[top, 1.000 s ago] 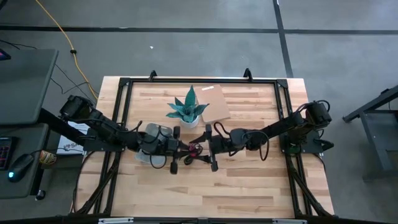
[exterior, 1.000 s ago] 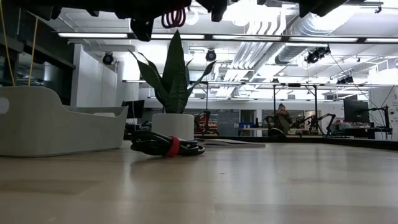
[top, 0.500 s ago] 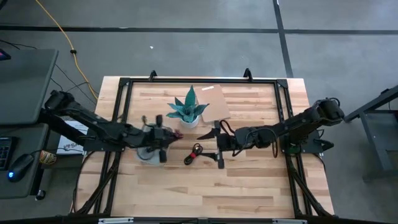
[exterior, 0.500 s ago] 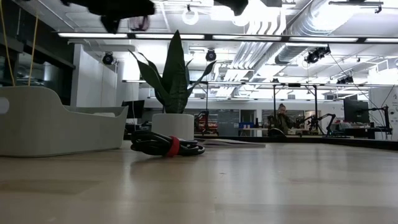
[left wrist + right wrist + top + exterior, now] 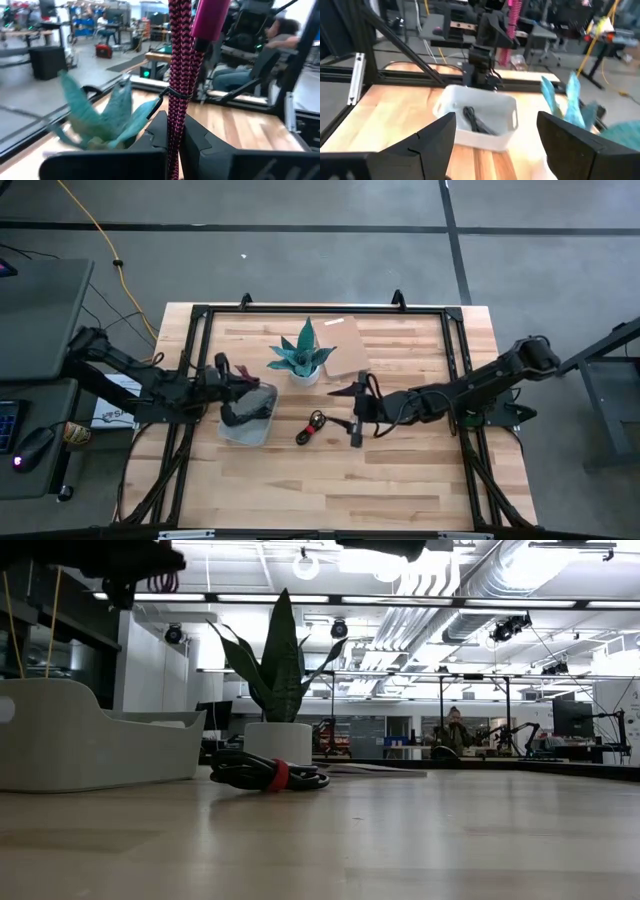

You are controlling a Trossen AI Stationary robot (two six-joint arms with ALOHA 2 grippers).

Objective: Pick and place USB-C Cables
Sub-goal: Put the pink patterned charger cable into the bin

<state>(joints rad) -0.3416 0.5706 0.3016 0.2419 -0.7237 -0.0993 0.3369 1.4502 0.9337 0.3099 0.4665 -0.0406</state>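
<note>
Above the white bin (image 5: 247, 425), L gripper (image 5: 172, 145) is clamping the magenta cable (image 5: 179, 75); R gripper (image 5: 352, 412) is hovering, jaws apart, near black-and-red cable (image 5: 312, 427) on table (image 5: 400, 480).

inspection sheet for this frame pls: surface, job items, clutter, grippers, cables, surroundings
Surface: wooden table, black frame around it.
Job's things: magenta cable in left gripper; black-and-red cable on the table; black cable in white bin.
Clutter: potted plant, cardboard sheet.
Grippers: left gripper shut on the magenta cable by the bin; right gripper open, empty, mid-table.
Cables: yellow cord on the floor.
Surroundings: people at desks.
</note>
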